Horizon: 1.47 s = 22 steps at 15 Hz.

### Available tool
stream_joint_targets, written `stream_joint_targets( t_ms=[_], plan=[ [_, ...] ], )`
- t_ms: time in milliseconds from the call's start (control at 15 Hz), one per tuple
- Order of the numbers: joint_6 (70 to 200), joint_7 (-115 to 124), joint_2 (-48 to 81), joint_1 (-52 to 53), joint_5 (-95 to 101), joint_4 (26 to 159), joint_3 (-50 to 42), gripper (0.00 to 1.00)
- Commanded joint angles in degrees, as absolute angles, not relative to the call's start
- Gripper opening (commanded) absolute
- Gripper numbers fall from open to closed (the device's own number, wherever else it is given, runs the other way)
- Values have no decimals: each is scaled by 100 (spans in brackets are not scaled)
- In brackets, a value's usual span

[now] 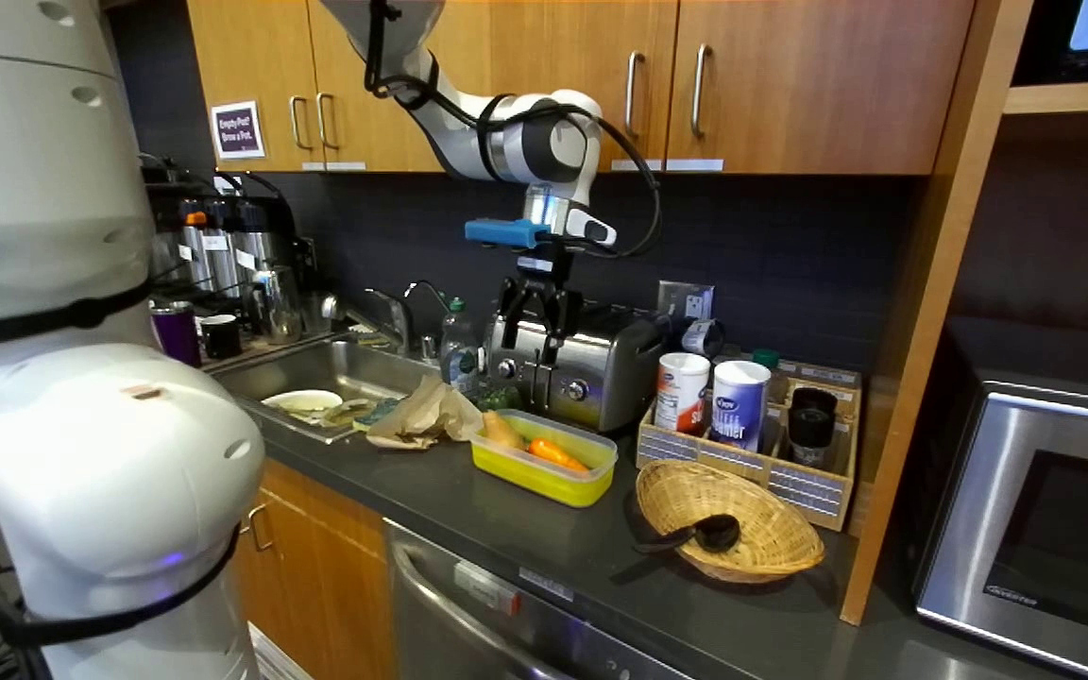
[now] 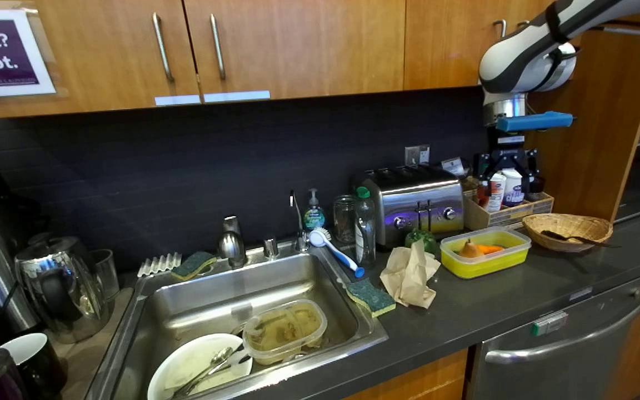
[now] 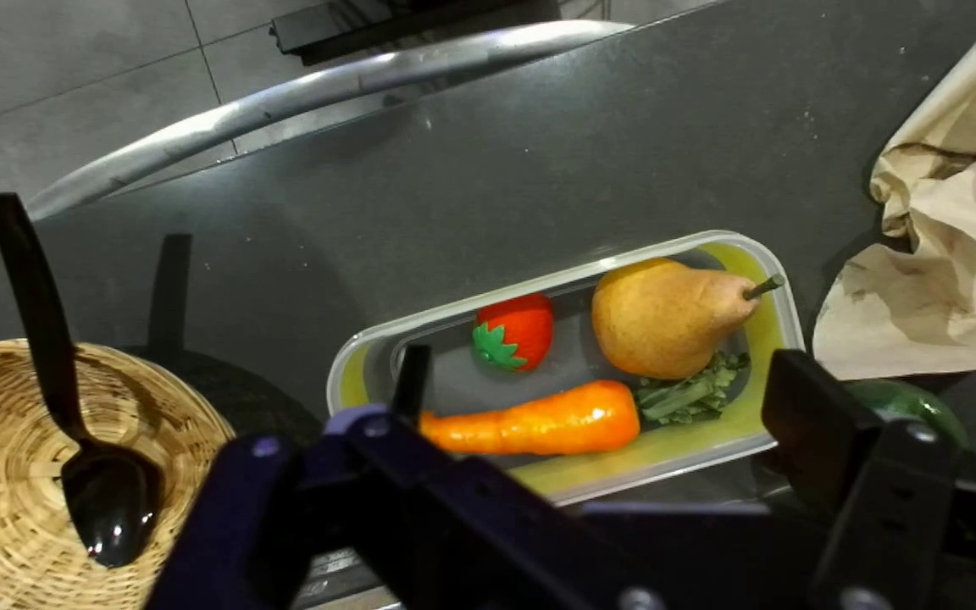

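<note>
Toaster (image 2: 417, 199), possible pepper (image 2: 422, 235) near yellow container (image 2: 488, 267).

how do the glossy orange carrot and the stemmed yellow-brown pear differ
The glossy orange carrot is long and tapered; the stemmed yellow-brown pear is rounder and plumper. The carrot's colour is vivid, the pear's more muted. Both lie inside the yellow plastic container.
</note>
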<state>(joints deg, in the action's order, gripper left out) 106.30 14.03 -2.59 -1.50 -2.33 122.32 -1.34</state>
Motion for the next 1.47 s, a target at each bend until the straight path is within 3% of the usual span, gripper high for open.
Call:
stream_joint_targets(
  t_ms=[0, 1400],
  plan=[
    [10609, 1402, -269, -153, -233, 12222, -126, 100],
    [11580, 1269, -690, -168, -527, 13156, -146, 100]
  ],
)
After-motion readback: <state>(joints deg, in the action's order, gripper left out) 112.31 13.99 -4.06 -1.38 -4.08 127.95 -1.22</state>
